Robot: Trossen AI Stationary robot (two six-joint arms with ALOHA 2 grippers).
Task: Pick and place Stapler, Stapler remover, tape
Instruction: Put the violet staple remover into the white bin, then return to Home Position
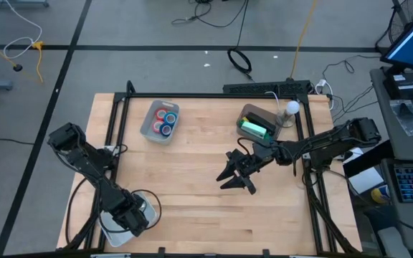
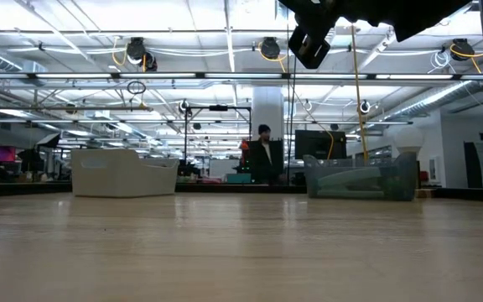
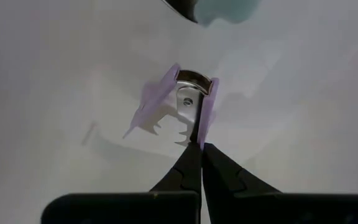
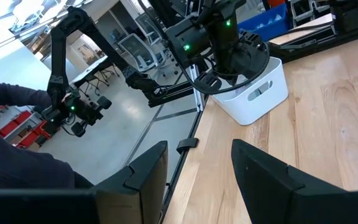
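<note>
My left gripper (image 3: 201, 148) reaches down into a white bin (image 1: 113, 223) at the table's near left corner, shut on a purple staple remover (image 3: 188, 106) with metal claws. In the high view the arm hides the remover. My right gripper (image 4: 197, 177) hovers open over the middle of the table (image 1: 236, 175), holding nothing. Red and blue tape rolls (image 1: 165, 120) lie in a clear bin (image 1: 149, 129) at the far left. A green stapler (image 1: 255, 130) lies in a dark bin (image 1: 248, 112) at the far right. My left gripper pinches the staple remover by its lower end (image 3: 199, 138), where one purple wing and the metal claw meet, between its two fingertips. The fingers (image 3: 182, 171) come steeply from above. The remover sticks out beyond the tips over the bin's white floor; whether it touches that floor I cannot tell.
A lamp with a white bulb (image 1: 292, 109) stands beside the stapler bin. A black frame (image 1: 192, 95) runs round the table's far edge and sides. Bare wood (image 1: 192, 193) lies between the bins and the near edge. A person (image 2: 263, 155) stands far behind the table.
</note>
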